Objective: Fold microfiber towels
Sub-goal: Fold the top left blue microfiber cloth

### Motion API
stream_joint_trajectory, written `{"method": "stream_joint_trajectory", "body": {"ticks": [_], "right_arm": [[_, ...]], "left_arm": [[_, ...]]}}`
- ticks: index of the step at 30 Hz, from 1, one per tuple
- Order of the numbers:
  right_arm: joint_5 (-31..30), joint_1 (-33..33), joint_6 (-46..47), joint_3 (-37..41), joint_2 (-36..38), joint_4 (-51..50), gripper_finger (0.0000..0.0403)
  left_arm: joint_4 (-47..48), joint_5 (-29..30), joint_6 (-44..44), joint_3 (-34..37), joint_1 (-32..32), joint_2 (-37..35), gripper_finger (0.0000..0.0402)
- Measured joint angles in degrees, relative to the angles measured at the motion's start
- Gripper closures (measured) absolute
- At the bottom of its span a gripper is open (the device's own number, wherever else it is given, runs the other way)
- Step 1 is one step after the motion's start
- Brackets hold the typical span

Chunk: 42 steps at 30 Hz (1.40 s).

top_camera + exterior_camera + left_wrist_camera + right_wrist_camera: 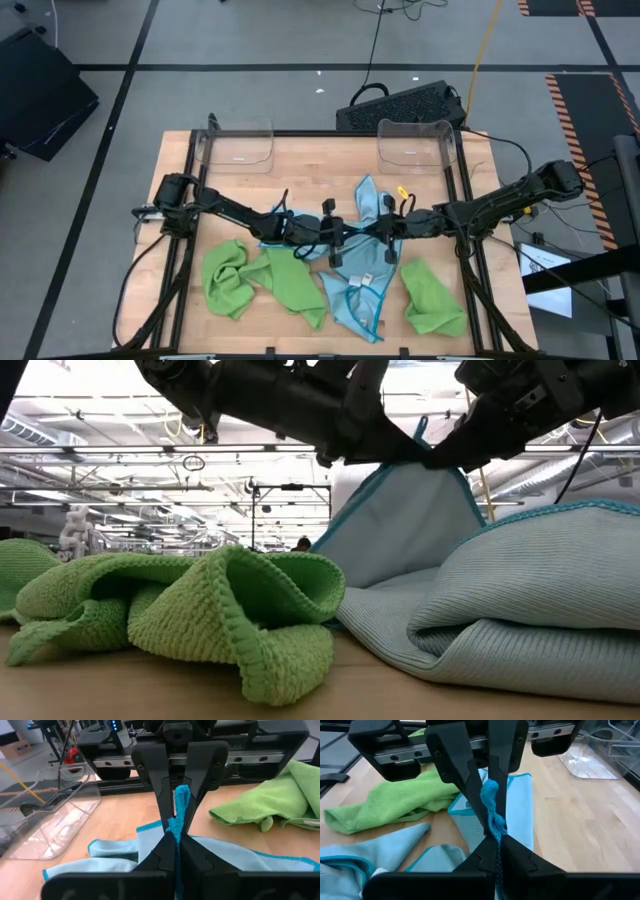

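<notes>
Cloth dominates the high view: a light blue towel (362,268) lies at the middle of the bench (300,160), long axis running from the far side toward the near edge, with the left pincer (322,233) and right pincer (385,232) meeting tip to tip over its upper half, so both arms are about equally near it. Lime green towels sit crumpled beside it, two green towels (262,280) on the left arm's side, another (433,298) on the right arm's side, and two clear bins (237,146) stand at the far edge. In the low view the blue towel rises to a peak under the dark arms while its bulk rests on the bench in loose folds. The left wrist view shows that arm's fingers (165,845) pressed together on a bunched teal edge, cloth trailing toward the bench. The right wrist view shows the same: fingers (507,845) pinching a twisted blue edge. Drawing the pincers apart looks like what would spread the towel next.
</notes>
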<state>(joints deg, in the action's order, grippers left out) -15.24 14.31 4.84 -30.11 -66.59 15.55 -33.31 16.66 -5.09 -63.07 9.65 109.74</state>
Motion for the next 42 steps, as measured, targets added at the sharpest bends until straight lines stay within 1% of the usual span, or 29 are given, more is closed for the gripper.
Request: {"method": "stream_joint_trajectory", "body": {"ticks": [3,6,8,12,14,15,19,23,26,28,30,32,37,38,39,42], "right_arm": [[-0.6,0.6,-0.4,-0.1,1.3,-0.5,0.0337],[-0.3,1.9,-1.1,-0.1,4.3,-5.7,0.0277],[-1.4,2.8,-1.3,0.0,7.0,-10.2,0.0237],[-7.0,3.9,-2.1,0.0,10.6,-19.3,0.017],[-9.0,4.3,-4.4,0.0,11.4,-22.1,0.0148],[-9.0,4.3,-5.6,0.0,11.5,-23.2,0.0141],[-8.5,4.3,-8.4,0.0,10.5,-25.1,0.0132],[-4.5,4.3,-7.7,0.0,9.0,-27.0,0.0142],[-4.1,4.3,-7.1,0.0,8.2,-27.4,0.016],[-4.2,4.3,-7.1,0.0,7.9,-27.1,0.018],[-4.2,4.3,-7.1,0.0,7.9,-27.1,0.0208],[-4.1,4.3,-7.1,0.0,7.9,-27.2,0.0248],[-4.2,4.3,-7.3,0.0,7.9,-26.8,0.0375],[-4.2,4.3,-7.8,-0.3,8.0,-26.7,0.0389],[-5.0,4.3,-8.1,-1.0,8.1,-26.8,0.0392],[-10.0,4.1,-9.3,-5.4,8.2,-26.6,0.0392]], "left_arm": [[1.8,-0.6,0.0,0.0,0.0,-1.5,0.0396],[3.6,-0.4,-0.5,-0.2,0.4,-3.7,0.0394],[5.9,-0.4,-1.5,-0.2,1.2,-4.9,0.0397],[7.6,-1.4,-3.5,-0.2,2.5,-6.8,0.0395],[7.4,-1.4,-4.3,-0.2,2.6,-7.0,0.0394],[7.7,-1.4,-4.5,-0.2,2.6,-7.0,0.0395],[8.0,-1.3,-4.9,-0.1,2.4,-6.8,0.0396],[8.5,-0.6,-4.9,-0.1,2.1,-6.8,0.0394],[8.1,-0.5,-5.1,-0.1,2.0,-6.8,0.0397],[8.2,-0.5,-5.3,-0.1,1.9,-6.8,0.0394],[8.3,-0.5,-5.7,-0.1,1.9,-6.8,0.0393],[8.2,-0.5,-6.2,-0.1,1.9,-6.8,0.0397],[8.8,0.2,-7.8,-0.1,1.9,-7.7,0.0393],[8.4,0.4,-8.4,-0.1,1.8,-8.0,0.0394],[9.0,0.8,-9.2,-0.1,1.7,-8.6,0.0395],[11.7,1.5,-11.5,-0.1,0.9,-11.4,0.0397]]}}
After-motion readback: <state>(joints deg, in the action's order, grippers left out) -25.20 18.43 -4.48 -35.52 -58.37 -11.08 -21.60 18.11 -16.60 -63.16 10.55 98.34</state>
